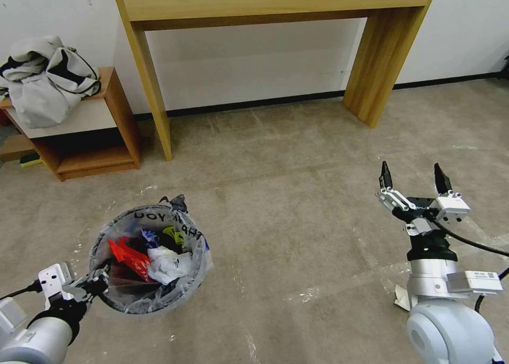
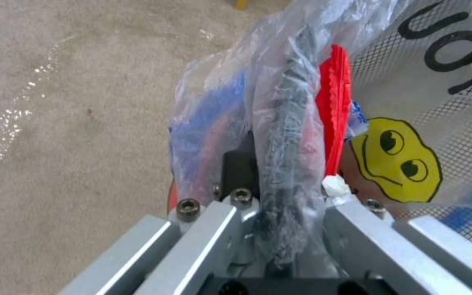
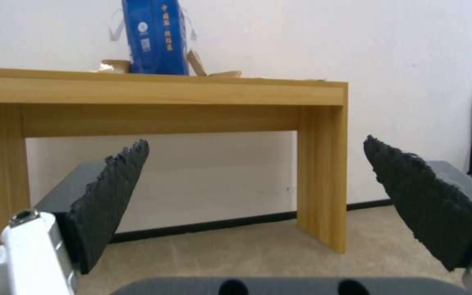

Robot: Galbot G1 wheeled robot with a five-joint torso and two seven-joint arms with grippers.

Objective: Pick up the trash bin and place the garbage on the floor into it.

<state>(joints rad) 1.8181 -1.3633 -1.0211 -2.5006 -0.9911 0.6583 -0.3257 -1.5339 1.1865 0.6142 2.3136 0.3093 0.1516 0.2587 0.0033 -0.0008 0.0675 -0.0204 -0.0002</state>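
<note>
Head view: trash bin point(image 1: 148, 260) sits at approx 8 o'clock in the frame, on the beige floor point(image 1: 297, 205), lined w/ clear plastic bag point(image 1: 183, 231) bearing black letters. Inside: garbage point(image 1: 151, 258), i.e. a red crumpled wrapper, white tissue, bits of blue and yellow. Left claw point(image 1: 98, 289) is at the bin's 8 o'clock edge, closed onto rim and bag. Left wrist view confirms: left claw point(image 2: 288, 213) pinches the rim w/ bunched bag film; red wrapper edge point(image 2: 334, 119) stands just beside it, yellow face mark point(image 2: 397, 162) on the bag at approx 3 o'clock of the frame, mesh wall of the bin behind it.

Right claw point(image 1: 412, 179) is at approx 3 o'clock in head view, well apart from the bin, held above the floor, spread wide, nothing in it. Right wrist view: both black toothed pads point(image 3: 113, 192) far apart, bare.

Wooden tabletop point(image 1: 275, 3) at 12 o'clock against the white wall; right wrist view shows a blue bag point(image 3: 157, 37) on it. Low wooden shelf point(image 1: 90, 136) at 10 o'clock w/ grey cloth bundle point(image 1: 45, 80) on top. White scrap point(image 1: 401, 298) on the floor beside the right arm, at approx 5 o'clock.
</note>
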